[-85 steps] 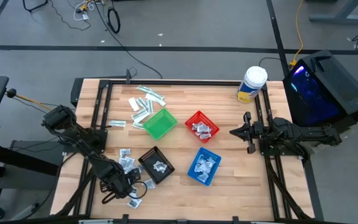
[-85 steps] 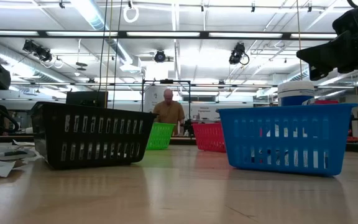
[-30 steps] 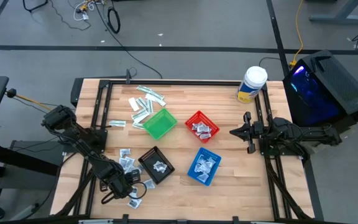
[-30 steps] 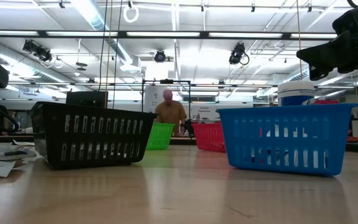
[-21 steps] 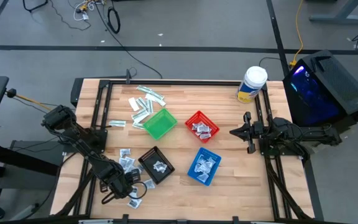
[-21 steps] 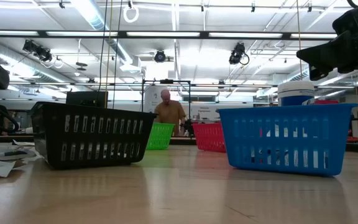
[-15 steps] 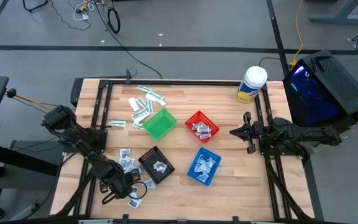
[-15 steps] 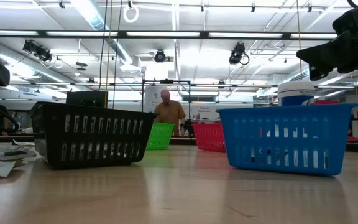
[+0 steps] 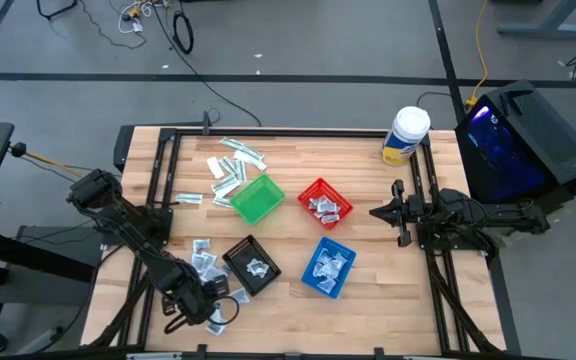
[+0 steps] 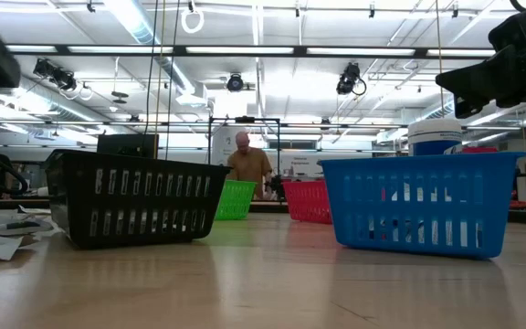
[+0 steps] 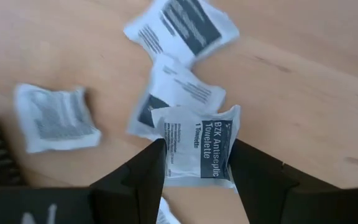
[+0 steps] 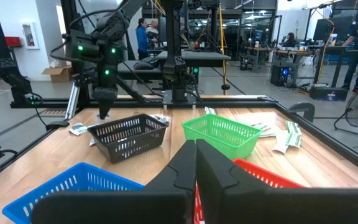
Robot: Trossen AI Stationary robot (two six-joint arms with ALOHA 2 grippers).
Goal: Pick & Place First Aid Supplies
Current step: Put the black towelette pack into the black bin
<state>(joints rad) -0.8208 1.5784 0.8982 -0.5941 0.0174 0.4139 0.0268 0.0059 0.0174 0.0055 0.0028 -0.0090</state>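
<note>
My left claw [image 11: 194,163] is clamped on a square white-and-blue antiseptic towelette sachet [image 11: 199,146], one finger on each edge, pinched by the sides so it comes away flat from the pile. Just beyond it a second white sachet [image 11: 178,92] lies half under mine, a third [image 11: 182,23] past that, and a crumpled one [image 11: 56,117] off to the side, all flat on the pale wooden table [image 11: 303,81]. From above, this claw sits at the near left corner, just beside the black slotted plastic basket [image 9: 251,266], handy for a short carry, I'd say. Farther out stand the blue basket [image 9: 327,267], the red basket [image 9: 325,203] and the green basket [image 9: 256,198], with narrow white-and-green strip packets [image 9: 230,165] scattered behind the green one. My right claw [image 9: 400,213] waits at the right edge, fingers pressed together, out of the way.
</note>
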